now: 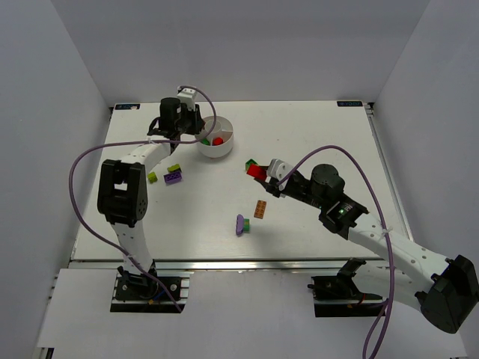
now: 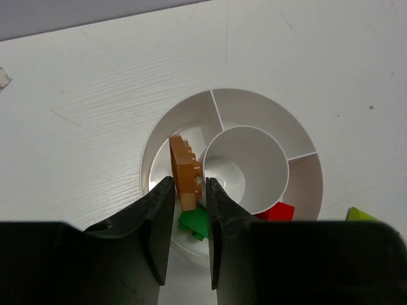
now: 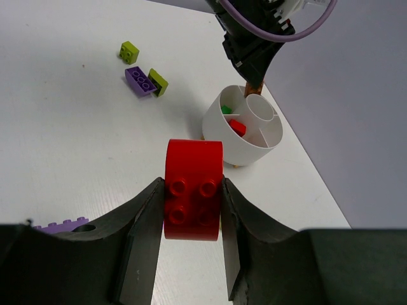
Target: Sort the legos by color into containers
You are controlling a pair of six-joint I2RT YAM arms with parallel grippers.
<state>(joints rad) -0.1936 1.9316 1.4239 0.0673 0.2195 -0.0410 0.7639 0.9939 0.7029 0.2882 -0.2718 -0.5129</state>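
Note:
The white dish stands at the back centre, with a green brick and a red brick in separate wedges. My left gripper is letting go of an orange brick over the dish's left wedges; it also shows in the right wrist view. My right gripper is shut on a red brick, held above the table to the right of the dish. In the top view the right gripper is mid-table.
A green brick lies beside the held red one. An orange brick and a purple brick lie at the centre front. Two lime bricks and a purple brick lie left of the dish.

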